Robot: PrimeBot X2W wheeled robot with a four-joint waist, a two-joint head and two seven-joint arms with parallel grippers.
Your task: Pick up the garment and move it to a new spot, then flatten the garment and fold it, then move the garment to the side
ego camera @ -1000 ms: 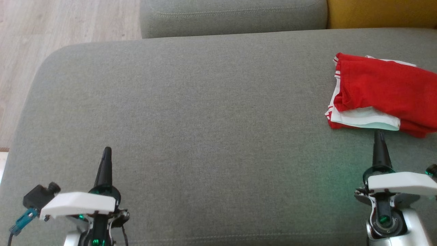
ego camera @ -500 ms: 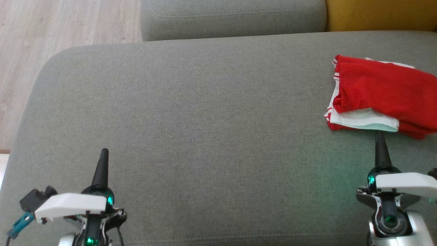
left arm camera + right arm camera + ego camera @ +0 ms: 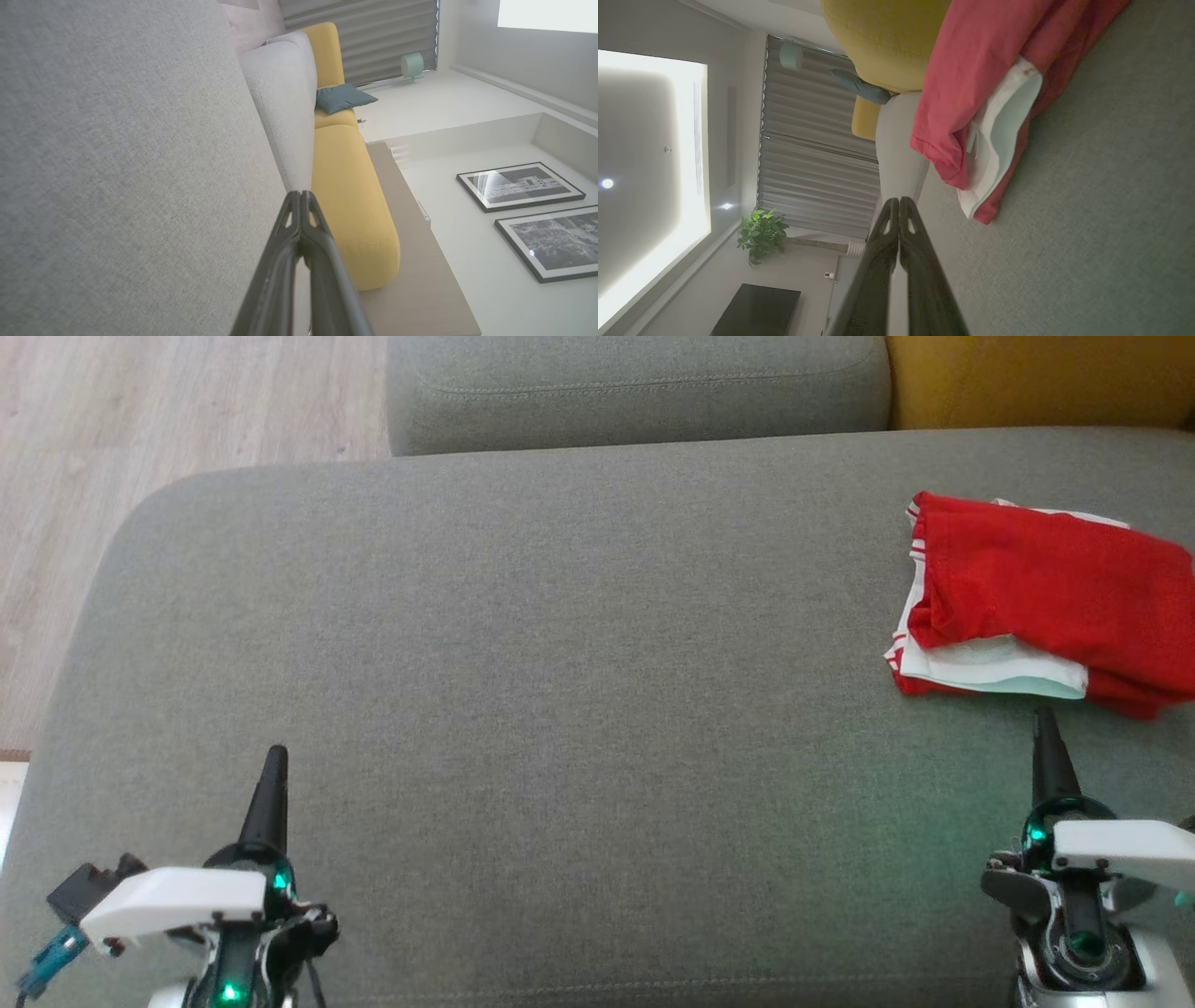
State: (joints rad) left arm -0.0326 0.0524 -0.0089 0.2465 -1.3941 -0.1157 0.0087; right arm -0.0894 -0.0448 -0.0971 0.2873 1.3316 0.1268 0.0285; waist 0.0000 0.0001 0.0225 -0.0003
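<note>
A folded red garment (image 3: 1046, 588) with white trim lies at the right edge of the grey sofa seat (image 3: 560, 663); in the right wrist view the garment (image 3: 985, 93) fills the upper right. My right gripper (image 3: 1044, 717) is shut and empty, its tip a short way in front of the garment's near edge, not touching. In the right wrist view the right gripper (image 3: 899, 201) has its fingers pressed together. My left gripper (image 3: 274, 754) is shut and empty over the seat's lower left; in the left wrist view the left gripper (image 3: 301, 195) also shows closed fingers.
A grey back cushion (image 3: 635, 383) lies beyond the seat, with a yellow cushion (image 3: 1036, 378) at the far right. Wooden floor (image 3: 140, 420) shows at the upper left, past the seat's rounded edge. A yellow sofa part (image 3: 345, 186) and framed pictures (image 3: 518, 184) appear in the left wrist view.
Both grippers have stayed nearly where they were, the right one still close to the garment. The view itself has shifted slightly downward. The garment lies as before.
</note>
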